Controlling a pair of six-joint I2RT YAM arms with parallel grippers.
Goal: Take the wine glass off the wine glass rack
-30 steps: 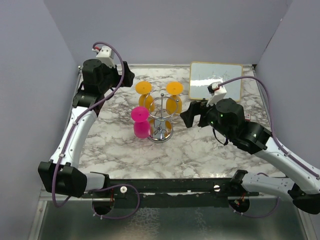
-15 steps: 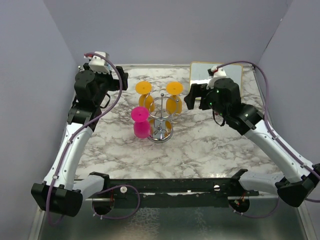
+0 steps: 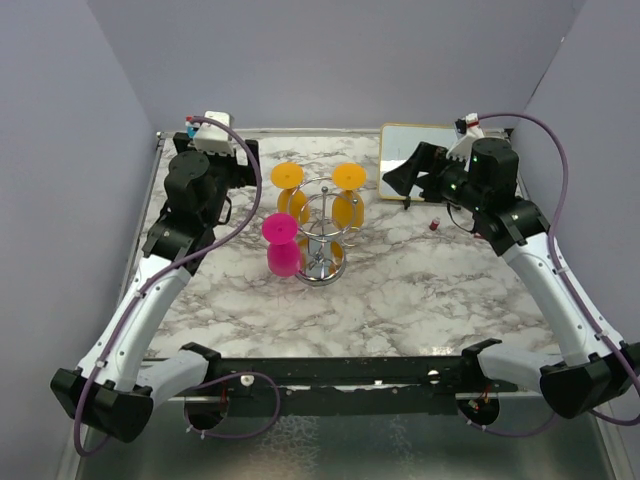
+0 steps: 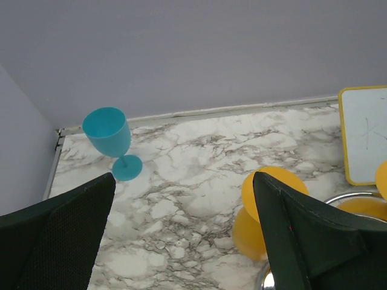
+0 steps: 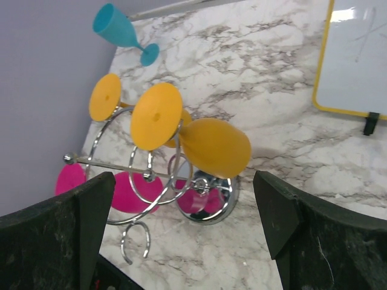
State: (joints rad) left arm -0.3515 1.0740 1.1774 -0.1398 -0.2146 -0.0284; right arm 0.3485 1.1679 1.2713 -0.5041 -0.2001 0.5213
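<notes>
The chrome wine glass rack [image 3: 322, 214] stands mid-table. Two orange wine glasses [image 3: 287, 190] [image 3: 348, 192] hang on it upside down at the back. A pink wine glass [image 3: 282, 245] is at its near-left side. My left gripper [image 3: 248, 162] is open and empty, raised behind and left of the rack. In the left wrist view [image 4: 184, 232] it looks over one orange glass [image 4: 266, 208]. My right gripper [image 3: 396, 180] is open and empty, raised right of the rack. The right wrist view [image 5: 181, 235] shows the rack [image 5: 211, 202] and an orange glass [image 5: 214, 147] between its fingers.
A teal wine glass [image 4: 109, 136] stands upright in the back-left corner and also shows in the right wrist view [image 5: 121, 29]. A yellow-framed whiteboard [image 3: 430, 160] lies at the back right. A small red item [image 3: 434, 225] lies on the marble beside it. Walls close off three sides.
My right gripper has risen and pulled back from beside the rack toward the whiteboard. My left wrist has shifted slightly nearer and turned. The glasses have not moved.
</notes>
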